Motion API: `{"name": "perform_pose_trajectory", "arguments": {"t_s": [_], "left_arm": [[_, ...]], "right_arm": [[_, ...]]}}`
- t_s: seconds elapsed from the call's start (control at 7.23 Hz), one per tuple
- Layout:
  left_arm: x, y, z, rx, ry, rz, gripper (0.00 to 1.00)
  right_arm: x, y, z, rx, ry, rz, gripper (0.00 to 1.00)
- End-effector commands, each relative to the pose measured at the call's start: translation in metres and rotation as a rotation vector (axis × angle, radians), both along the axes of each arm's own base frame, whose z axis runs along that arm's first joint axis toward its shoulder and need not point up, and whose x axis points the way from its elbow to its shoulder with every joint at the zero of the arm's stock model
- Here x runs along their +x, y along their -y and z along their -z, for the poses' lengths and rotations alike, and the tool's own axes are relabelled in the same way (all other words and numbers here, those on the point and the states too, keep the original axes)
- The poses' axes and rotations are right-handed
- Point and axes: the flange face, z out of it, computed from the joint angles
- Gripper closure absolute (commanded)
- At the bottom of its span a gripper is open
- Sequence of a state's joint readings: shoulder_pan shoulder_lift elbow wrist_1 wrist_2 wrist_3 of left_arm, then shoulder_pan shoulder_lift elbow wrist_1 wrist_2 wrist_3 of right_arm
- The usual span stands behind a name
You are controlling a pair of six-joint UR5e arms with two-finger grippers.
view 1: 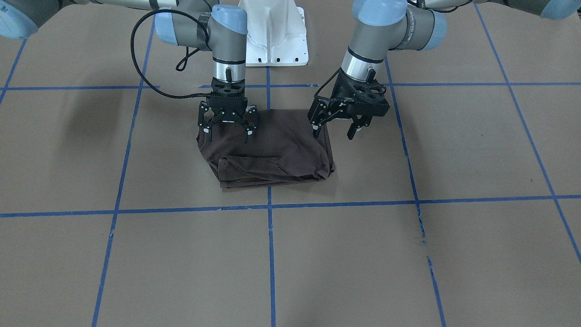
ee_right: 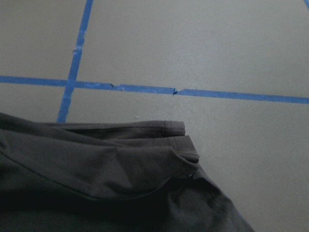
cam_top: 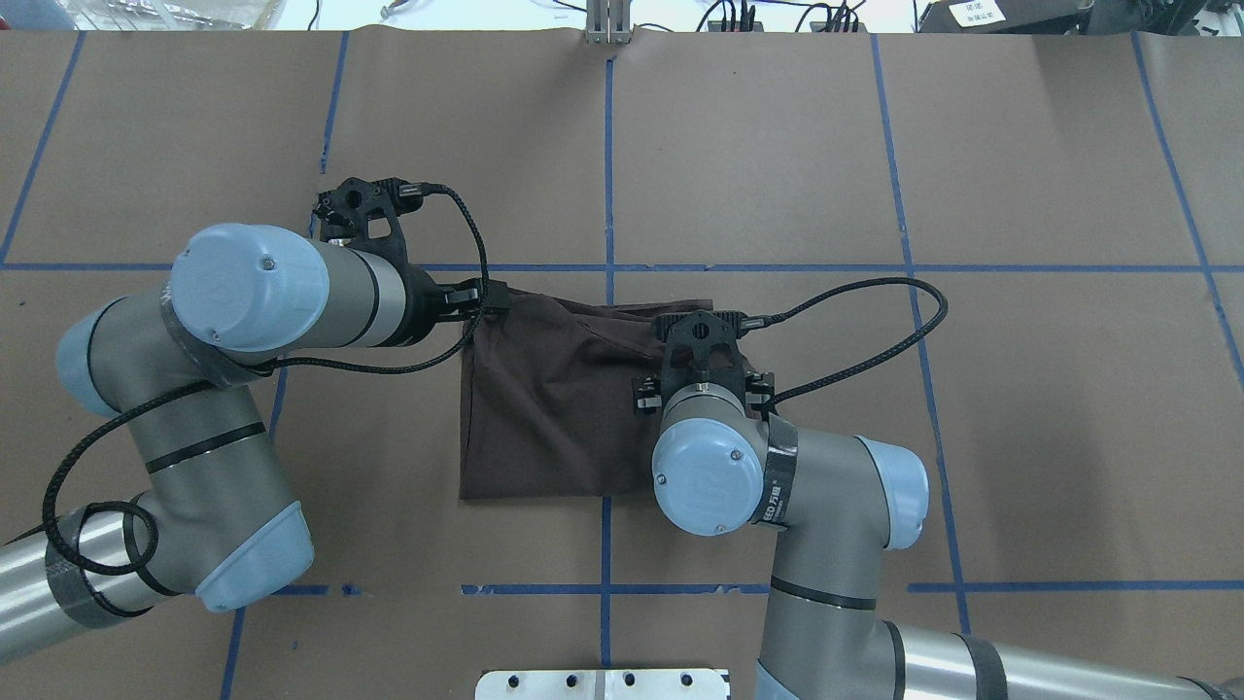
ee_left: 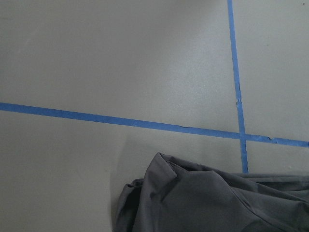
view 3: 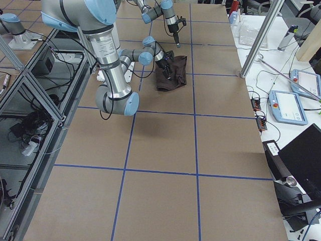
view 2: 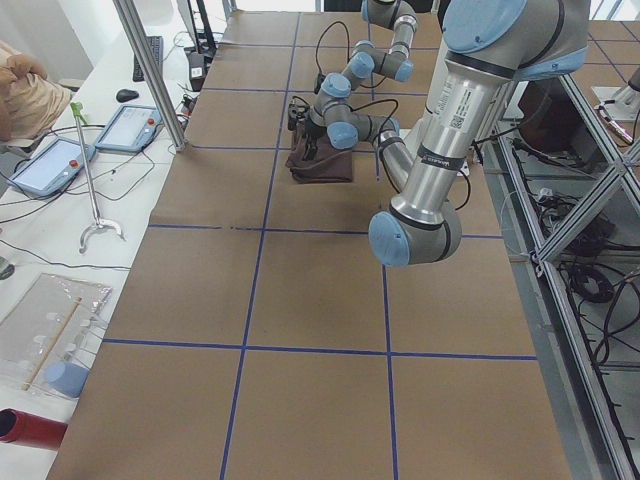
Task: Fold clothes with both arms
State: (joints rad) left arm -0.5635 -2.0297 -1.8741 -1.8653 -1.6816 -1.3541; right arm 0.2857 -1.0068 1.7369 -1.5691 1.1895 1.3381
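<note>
The dark brown T-shirt [view 1: 272, 145] lies folded into a rough rectangle at the table's middle, with creased layers along its front edge. It also shows in the overhead view [cam_top: 544, 408] and in both wrist views [ee_left: 217, 203] [ee_right: 96, 183]. My left gripper [view 1: 333, 132] is open and points down at the shirt's corner on the view's right, one finger over the cloth and one beyond its edge. My right gripper [view 1: 228, 134] is open just above the shirt's back edge at the opposite corner. Neither holds cloth. The collar, lettering and tags are hidden.
The table is covered in brown paper with a blue tape grid [view 1: 271, 206]. The white base pedestal [view 1: 274, 36] stands behind the shirt. Tablets [view 2: 45, 165] and tools lie off the table's front side. A black cable [cam_top: 875, 331] loops from the right wrist.
</note>
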Motion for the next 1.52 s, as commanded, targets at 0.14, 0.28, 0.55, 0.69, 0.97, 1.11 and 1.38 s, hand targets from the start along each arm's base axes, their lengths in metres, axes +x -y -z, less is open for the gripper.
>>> {"name": "perform_pose_trajectory", "arguments": {"t_s": [0.14,0.28,0.55,0.69,0.97,1.11,1.38], "left_arm": [[0.000,-0.002,0.002,-0.002,-0.006,-0.001,0.00],[-0.001,-0.002,0.003,-0.001,-0.008,-0.001,0.00],[0.000,-0.003,0.000,-0.004,-0.004,-0.002,0.00],[-0.001,-0.003,-0.001,-0.004,-0.002,-0.002,0.00],[-0.001,-0.003,-0.001,-0.004,-0.002,-0.002,0.00],[0.000,-0.004,-0.001,-0.004,-0.002,-0.002,0.00],[0.006,-0.003,-0.003,-0.012,0.009,-0.006,0.00]], "right_arm": [[-0.011,0.020,-0.018,0.004,-0.058,-0.011,0.00],[-0.015,0.024,-0.026,0.000,-0.076,-0.014,0.00],[-0.016,0.053,-0.029,-0.002,-0.115,-0.034,0.00],[-0.013,0.084,-0.030,-0.009,-0.143,-0.053,0.00],[-0.013,0.158,-0.022,-0.053,-0.158,-0.088,0.00],[-0.021,0.191,-0.039,-0.053,-0.123,-0.106,0.00],[0.013,0.235,-0.017,-0.101,-0.032,-0.079,0.00]]}}
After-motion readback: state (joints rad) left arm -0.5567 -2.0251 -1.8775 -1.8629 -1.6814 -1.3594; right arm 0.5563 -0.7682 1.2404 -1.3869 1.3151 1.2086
